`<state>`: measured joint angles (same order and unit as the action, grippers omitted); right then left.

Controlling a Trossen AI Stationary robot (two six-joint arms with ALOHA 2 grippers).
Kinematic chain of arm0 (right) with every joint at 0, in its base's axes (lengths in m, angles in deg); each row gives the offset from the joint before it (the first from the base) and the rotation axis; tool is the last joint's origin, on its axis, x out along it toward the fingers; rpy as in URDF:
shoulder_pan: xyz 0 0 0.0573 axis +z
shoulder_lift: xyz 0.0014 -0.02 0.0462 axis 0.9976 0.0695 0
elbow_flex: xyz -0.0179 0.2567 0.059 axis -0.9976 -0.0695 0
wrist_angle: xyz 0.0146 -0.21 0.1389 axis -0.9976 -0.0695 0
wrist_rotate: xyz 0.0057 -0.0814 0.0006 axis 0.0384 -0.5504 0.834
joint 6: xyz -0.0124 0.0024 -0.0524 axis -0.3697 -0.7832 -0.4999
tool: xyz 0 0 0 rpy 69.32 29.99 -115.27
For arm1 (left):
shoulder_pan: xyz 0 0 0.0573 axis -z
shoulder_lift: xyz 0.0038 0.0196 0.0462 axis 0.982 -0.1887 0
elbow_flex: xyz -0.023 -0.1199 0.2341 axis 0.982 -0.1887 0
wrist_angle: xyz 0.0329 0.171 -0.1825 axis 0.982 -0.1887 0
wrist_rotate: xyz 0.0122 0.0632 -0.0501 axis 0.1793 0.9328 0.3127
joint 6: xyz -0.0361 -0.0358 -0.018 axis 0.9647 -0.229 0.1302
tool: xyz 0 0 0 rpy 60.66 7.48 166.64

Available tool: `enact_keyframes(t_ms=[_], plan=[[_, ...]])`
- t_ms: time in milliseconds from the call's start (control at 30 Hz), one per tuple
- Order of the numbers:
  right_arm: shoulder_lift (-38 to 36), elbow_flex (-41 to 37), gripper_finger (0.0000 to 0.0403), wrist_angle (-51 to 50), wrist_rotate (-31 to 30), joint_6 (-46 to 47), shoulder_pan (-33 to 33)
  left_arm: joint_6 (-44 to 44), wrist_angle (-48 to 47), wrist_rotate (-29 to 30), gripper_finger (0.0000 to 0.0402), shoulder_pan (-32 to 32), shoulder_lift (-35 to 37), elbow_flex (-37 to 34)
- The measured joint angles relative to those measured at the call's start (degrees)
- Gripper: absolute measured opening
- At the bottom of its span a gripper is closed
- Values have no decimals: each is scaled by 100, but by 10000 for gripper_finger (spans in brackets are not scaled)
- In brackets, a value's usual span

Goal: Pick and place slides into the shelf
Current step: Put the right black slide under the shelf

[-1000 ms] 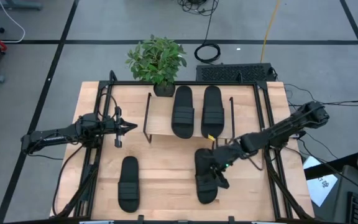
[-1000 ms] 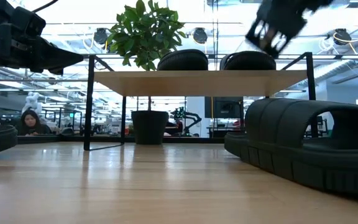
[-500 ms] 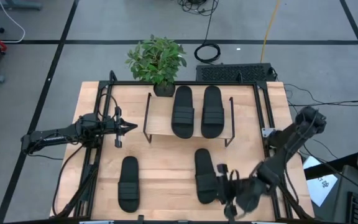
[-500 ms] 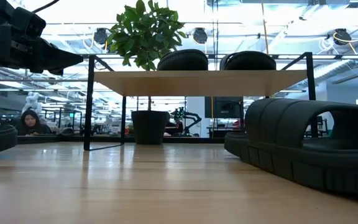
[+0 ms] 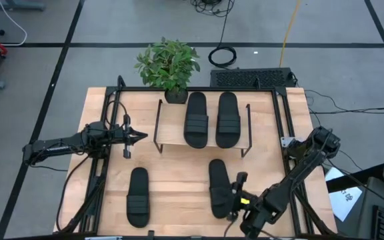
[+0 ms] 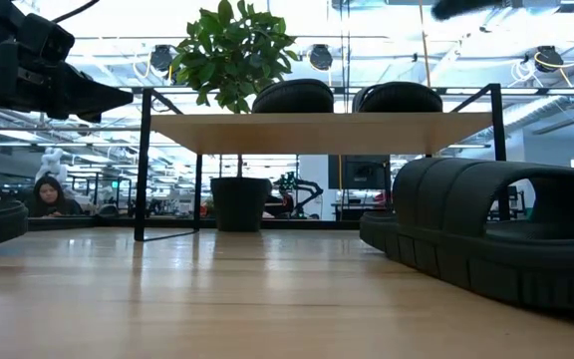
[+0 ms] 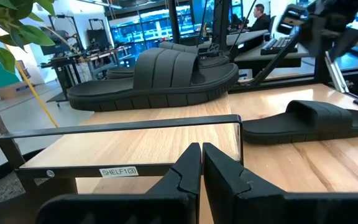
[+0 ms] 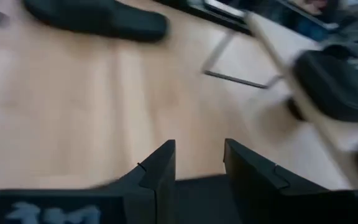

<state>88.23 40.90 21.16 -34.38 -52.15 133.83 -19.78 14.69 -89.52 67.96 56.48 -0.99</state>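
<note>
While two slides [image 5: 208, 119] already lie side by side on the shelf [image 5: 172, 127], two more rest on the table [image 5: 179, 193]: the left slide [image 5: 137, 196] and the right slide [image 5: 221, 187]. The right gripper [image 5: 234, 198] hovers at the right slide's outer edge, fingers [image 8: 157, 171] parted a little and holding nothing. The left gripper [image 5: 139, 137], pinched closed and empty, waits beside the shelf's left end. Each slide appears light, flexible and mildly grippy (probably foam rubber). A hold across the ribbed strap seems most secure; the sole may sag if it is pinched at one end.
</note>
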Motion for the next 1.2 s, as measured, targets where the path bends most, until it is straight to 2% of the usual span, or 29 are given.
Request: enact_keyframes(t_ms=[133, 200, 333, 433, 533, 667, 767, 933, 1200], plan=[[213, 0, 103, -685, -149, 179, -129, -7, -35, 0, 24, 0, 0, 0], [283, -4, 87, -714, 334, -53, -235, -28, -75, 2, 24, 0, 0, -1], [294, -4, 63, -208, 1713, -567, -440, -116, -105, 11, 24, 0, 0, -1], [241, -4, 52, 363, 2253, -697, -553, -138, -120, 17, 24, 0, 0, -1], [67, -2, 42, 598, 2511, -662, -625, -139, -118, 15, 24, 0, 0, -1], [9, -2, 24, 670, 2112, -983, -467, -108, -118, 14, 24, 0, 0, -1], [12, -4, 7, 807, 1571, -1420, -202, -91, -116, 15, 24, 0, -2, -1], [15, 103, 0, 889, 660, -1509, 150, -70, -116, 13, 24, 0, 0, -1], [150, 594, 0, 894, 186, -1393, 492, 3, -122, 11, 24, 0, -2, -1]])
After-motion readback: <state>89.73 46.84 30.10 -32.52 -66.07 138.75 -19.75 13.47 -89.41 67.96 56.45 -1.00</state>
